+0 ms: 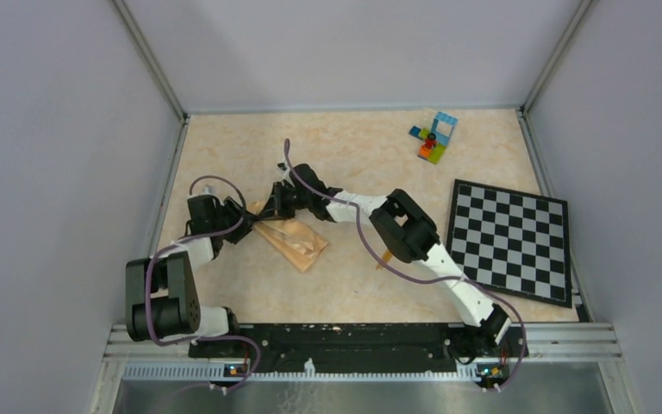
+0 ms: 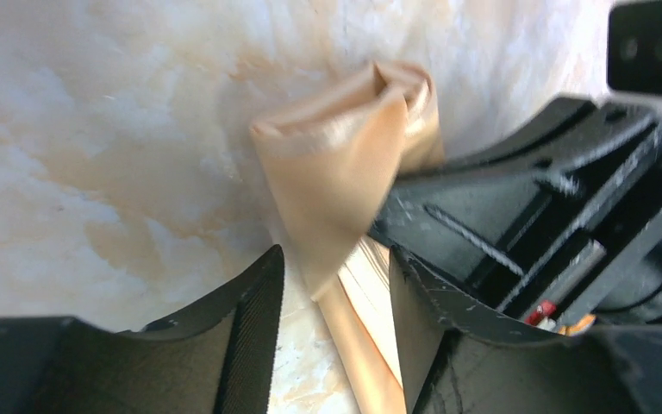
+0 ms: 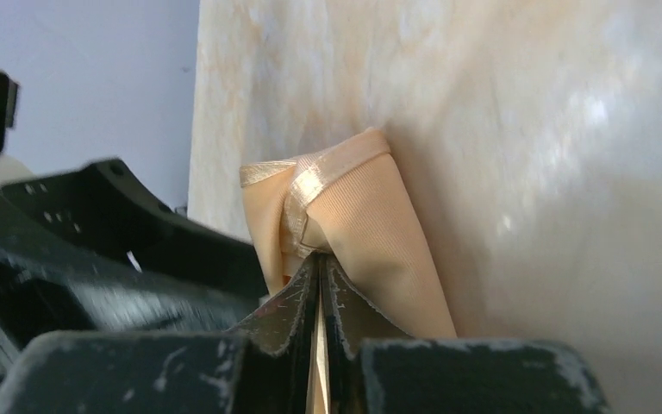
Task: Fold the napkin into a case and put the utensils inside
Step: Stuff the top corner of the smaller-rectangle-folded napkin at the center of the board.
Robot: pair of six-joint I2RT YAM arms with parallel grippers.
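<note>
Peach cloth: the napkin [image 1: 297, 241] lies as a narrow folded strip left of the table's middle, with its far-left end lifted into a bunched peak.
Right gripper [image 3: 319, 289]: the fingers are pressed together on that raised end, with cloth pinched between them.
Left gripper [image 2: 334, 276]: the fingers stand apart, one on each side of the hanging cloth, without clamping it. It sits just beside the right gripper.
Orange utensil [image 1: 385, 257]: it rests on the table under the right forearm, apart from the napkin. Only a tip shows, so whether it is the spoon or the knife cannot be told, and the other piece is not visible.
Step, by my reading: the fold is being shaped, and no utensil shows inside the cloth.
Slip risk: the pinch holds only a small bunch of glossy fabric, so a firm pull could slide it free and let the fold spring open.
Crowding risk: if the left fingers close this near, they may strike the right fingers or catch a single layer.
Sweep risk: a low swing of the right forearm could knock the utensil away.
</note>
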